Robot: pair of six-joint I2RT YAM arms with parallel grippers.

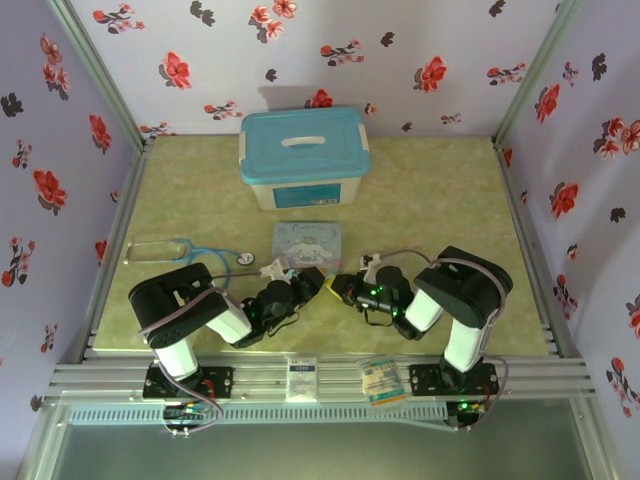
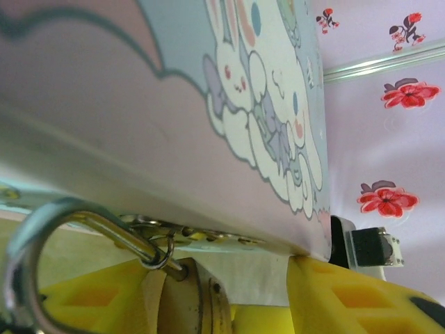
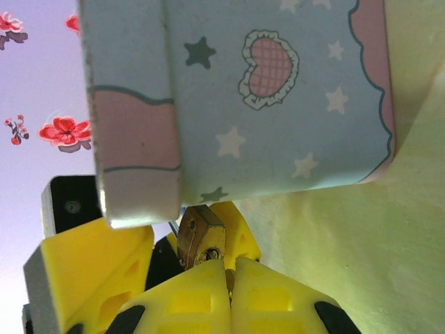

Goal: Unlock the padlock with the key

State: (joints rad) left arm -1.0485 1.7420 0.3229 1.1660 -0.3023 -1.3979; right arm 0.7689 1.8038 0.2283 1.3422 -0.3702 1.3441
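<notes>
My left tool (image 2: 226, 285) stands half-wide around the tiny brass-gold metal padlock (image 2: 195, 303), just beside the pastel cartoon tin (image 1: 307, 243); my right tool (image 3: 229, 282) is pinched shut at the padlock's keyway end, on what I cannot tell, so I judge the turning and shackle release are yet to do.

The padlock (image 2: 189, 298) is a small brass block with a silver steel shackle (image 2: 28, 257). In the left wrist view its body stands between the yellow fingers of the left hand (image 2: 233, 309), close to one finger and apart from the other. The shackle bends up and away in a round loop, and a thin wire ring (image 2: 161, 252) hangs at its foot. In the right wrist view the brass end with a dark hole faces the right hand (image 3: 229, 278), whose fingers are pressed together just before it. Where the key lies I cannot tell.
</notes>
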